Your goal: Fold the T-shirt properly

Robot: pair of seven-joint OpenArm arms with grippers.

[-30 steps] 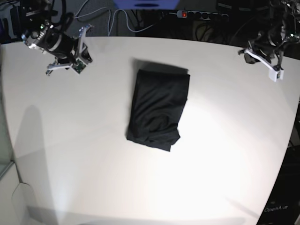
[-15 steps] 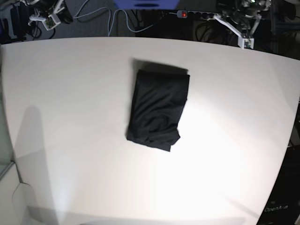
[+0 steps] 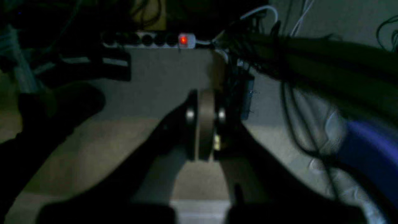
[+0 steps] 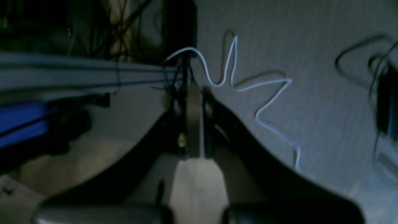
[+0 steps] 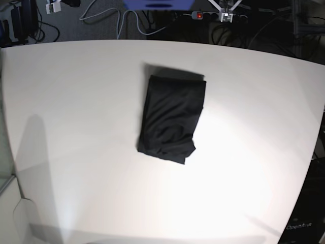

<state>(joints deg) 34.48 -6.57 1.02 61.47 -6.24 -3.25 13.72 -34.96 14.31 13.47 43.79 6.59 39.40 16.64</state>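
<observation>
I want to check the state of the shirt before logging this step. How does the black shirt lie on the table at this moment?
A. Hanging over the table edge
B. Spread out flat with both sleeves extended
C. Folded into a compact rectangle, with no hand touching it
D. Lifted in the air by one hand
C: the T-shirt lies as a compact folded rectangle on the white table, and neither hand is near it.

A white table (image 5: 76,127); behind it, a power strip (image 3: 149,39) and cables (image 4: 248,84).
</observation>
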